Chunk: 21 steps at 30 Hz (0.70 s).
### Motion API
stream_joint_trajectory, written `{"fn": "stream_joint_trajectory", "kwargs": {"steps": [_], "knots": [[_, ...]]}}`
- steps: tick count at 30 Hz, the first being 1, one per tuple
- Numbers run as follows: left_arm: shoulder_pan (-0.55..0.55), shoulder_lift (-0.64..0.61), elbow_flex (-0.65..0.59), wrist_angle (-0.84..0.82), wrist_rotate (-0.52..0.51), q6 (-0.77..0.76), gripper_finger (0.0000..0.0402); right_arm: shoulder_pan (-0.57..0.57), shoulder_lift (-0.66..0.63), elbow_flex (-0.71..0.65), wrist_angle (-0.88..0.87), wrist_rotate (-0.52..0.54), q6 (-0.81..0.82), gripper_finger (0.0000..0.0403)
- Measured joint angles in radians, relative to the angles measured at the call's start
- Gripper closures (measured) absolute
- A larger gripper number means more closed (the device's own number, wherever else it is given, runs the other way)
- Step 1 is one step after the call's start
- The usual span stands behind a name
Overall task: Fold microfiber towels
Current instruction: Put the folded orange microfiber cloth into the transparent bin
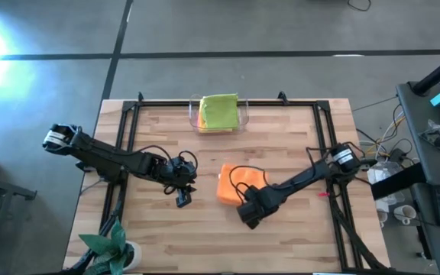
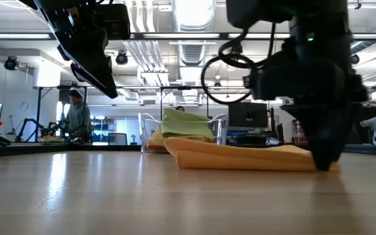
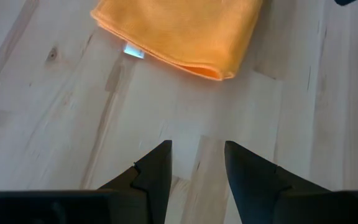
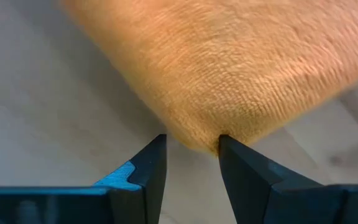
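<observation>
An orange towel [image 1: 231, 183], folded into a small thick rectangle, lies flat on the wooden table near its middle; it also shows in the low view [image 2: 240, 156]. My right gripper [image 1: 247, 208] is down at the towel's near corner, still part open. My left gripper [image 1: 183, 200] hangs open and empty above the table, left of the towel [image 3: 197, 149]. A lime green towel [image 1: 218, 111] lies on top of other folded cloths in the clear tray [image 1: 244, 116] at the far edge. My right gripper has its two fingertips apart at the orange towel's near corner [image 4: 194, 134]. The fingers point steeply down onto the table [image 2: 325, 163]. The corner is a folded stack of several layers. The towel lies flat on the table.
A small potted plant [image 1: 109, 248] stands at the near left corner. Black frame rails run along the table's left, right and far sides. Bare wood lies between the towel and the tray and along the near edge. People show in the room behind [image 2: 77, 117].
</observation>
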Motion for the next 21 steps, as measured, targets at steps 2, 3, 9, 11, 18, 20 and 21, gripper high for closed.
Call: {"fn": "stream_joint_trajectory", "kwargs": {"steps": [2,3,9,11,18,20,21], "knots": [[0.0,0.0,0.0,0.002,0.0,0.0,0.0269,0.016,-0.004,0.006,-0.019,0.004,0.009,0.0266],[0.0,0.0,0.0,0.002,0.0,0.0,0.0269,0.023,-0.01,0.011,-0.017,0.006,0.005,0.0266],[0.0,0.0,0.0,0.004,0.0,0.0,0.0269,0.066,-0.065,0.048,-0.017,0.082,-0.019,0.0266],[0.0,0.0,0.0,0.004,-0.001,0.001,0.0269,0.079,-0.1,0.056,-0.023,0.146,-0.019,0.0266],[0.0,0.0,0.0,0.004,-0.004,0.0,0.0247,0.109,-0.251,0.047,-0.091,0.333,0.04,0.0266],[0.004,0.0,0.0,0.004,-0.005,-0.005,0.0229,0.12,-0.299,0.044,-0.134,0.39,0.07,0.0266],[0.007,0.0,0.0,0.004,-0.007,-0.007,0.022,0.123,-0.321,0.041,-0.159,0.419,0.086,0.0266]]}}
